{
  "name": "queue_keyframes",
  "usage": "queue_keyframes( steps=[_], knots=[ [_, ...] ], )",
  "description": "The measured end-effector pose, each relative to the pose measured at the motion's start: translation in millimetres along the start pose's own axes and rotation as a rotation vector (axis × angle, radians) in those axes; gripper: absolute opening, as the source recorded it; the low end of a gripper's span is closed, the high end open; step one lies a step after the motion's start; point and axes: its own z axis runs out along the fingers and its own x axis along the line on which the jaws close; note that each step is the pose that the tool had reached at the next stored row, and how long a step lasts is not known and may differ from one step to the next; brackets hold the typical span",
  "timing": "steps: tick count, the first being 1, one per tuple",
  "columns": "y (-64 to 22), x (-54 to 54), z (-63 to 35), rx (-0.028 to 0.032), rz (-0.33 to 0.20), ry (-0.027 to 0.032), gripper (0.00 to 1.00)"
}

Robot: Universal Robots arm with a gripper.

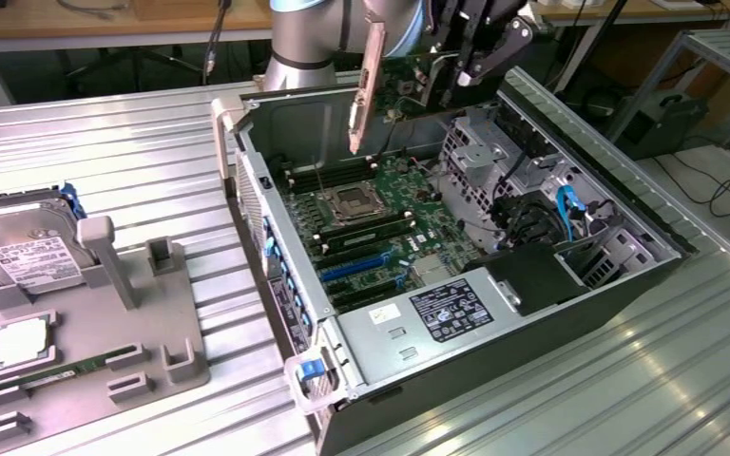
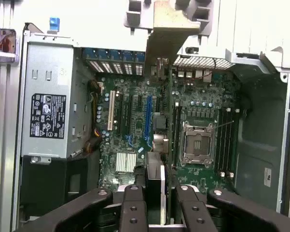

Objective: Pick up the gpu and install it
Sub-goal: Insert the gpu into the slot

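While hovering over the open grey computer case, the black gripper is clamping the dark, copper-bracketed gpu in narrowly parted jaws. It is hanging lifted but uninstalled.

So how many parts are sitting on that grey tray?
3. A hard drive at the tray's far end, a square chip nearer the camera, a green memory stick nearest. The picture cuts the tray off, so more may be hidden.

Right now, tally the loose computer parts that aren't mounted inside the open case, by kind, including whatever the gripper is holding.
Silver hard drive with white label: 1
Square silver chip: 1
Slim green memory stick: 1
Dark expansion card with copper bracket, held in the gripper: 1
Total: 4
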Motion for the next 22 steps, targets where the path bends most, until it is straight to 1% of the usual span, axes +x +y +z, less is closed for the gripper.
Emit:
queue_keyframes(
  steps=[1,2,3,4,5,22],
  knots=[
    [-0.4,0.0,6.1,0.0009,-0.013,0.0011,0.27],
    [-1.2,-0.5,16.4,0.0014,0.002,-0.0001,0.27],
    [-1.7,-0.3,23.3,0.0014,0.002,0.0000,0.27],
    [-1.9,-0.3,26.2,0.0014,0.002,0.0000,0.27],
    [-2.3,-0.2,31.2,0.0014,0.002,0.0000,0.27],
    [-3.3,0.0,45.4,0.0014,0.002,0.0000,0.27]
  ],
)
